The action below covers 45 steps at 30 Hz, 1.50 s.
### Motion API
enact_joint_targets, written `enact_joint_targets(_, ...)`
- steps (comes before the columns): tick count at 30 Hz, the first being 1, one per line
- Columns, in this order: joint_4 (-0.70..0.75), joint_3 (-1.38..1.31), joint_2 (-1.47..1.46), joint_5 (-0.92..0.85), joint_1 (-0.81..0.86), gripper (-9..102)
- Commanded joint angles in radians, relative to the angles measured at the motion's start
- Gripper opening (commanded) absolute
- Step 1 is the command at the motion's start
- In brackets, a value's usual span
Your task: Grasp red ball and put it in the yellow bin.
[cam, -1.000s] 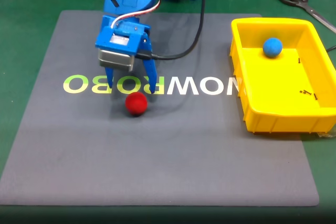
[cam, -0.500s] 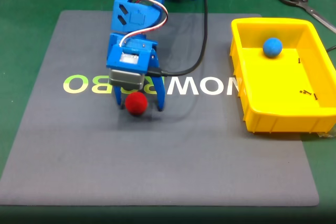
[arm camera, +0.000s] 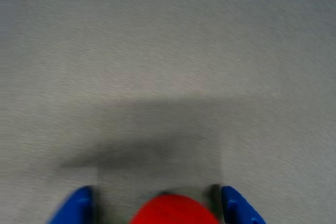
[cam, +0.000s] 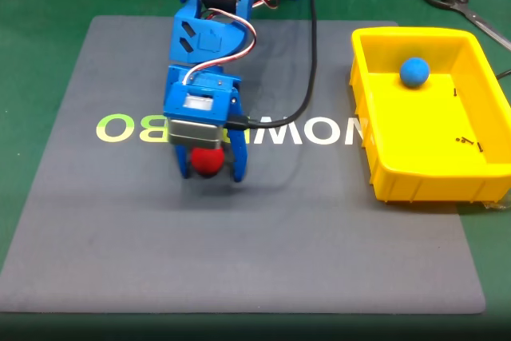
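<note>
The red ball rests on the grey mat and lies between the two blue fingers of my gripper, which has come down over it. The gripper is open. In the wrist view the red ball sits at the bottom edge, close to the right-hand fingertip, with a gap to the left-hand one. The gripper straddles it there. The yellow bin stands on the right of the fixed view, over the mat's right edge, well away from the gripper.
A blue ball lies inside the bin near its far end. The grey mat with pale lettering covers a green table. Scissors lie at the far right. A black cable trails from the arm.
The arm has reached forward and lowered. The fingers, which were behind the red ball, now stand on either side of it. The ball has stayed in place.
</note>
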Motion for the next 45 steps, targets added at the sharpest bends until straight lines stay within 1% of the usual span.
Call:
enact_joint_targets(1, -0.018, -0.064, 0.009, 0.006, 0.009, 6)
enact_joint_targets(3, -0.017, -0.064, 0.006, 0.005, 0.012, 0)
enact_joint_targets(10, -0.015, -0.061, -0.005, -0.002, 0.020, 0)
enact_joint_targets(15, -0.006, -0.061, 0.048, 0.012, 0.023, 0)
enact_joint_targets(19, 0.057, -0.057, 0.170, 0.034, 0.017, 0)
enact_joint_targets(25, 0.227, -0.032, 0.454, 0.092, -0.034, 0)
enact_joint_targets(30, 0.233, 0.184, 0.758, 0.126, -0.181, 0)
enact_joint_targets(36, 0.236, 0.413, 1.023, 0.210, -0.486, 1)
enact_joint_targets(40, 0.267, 0.488, 1.077, 0.275, -0.661, 2)
enact_joint_targets(45, 0.252, 0.538, 1.009, 0.305, -0.776, 2)
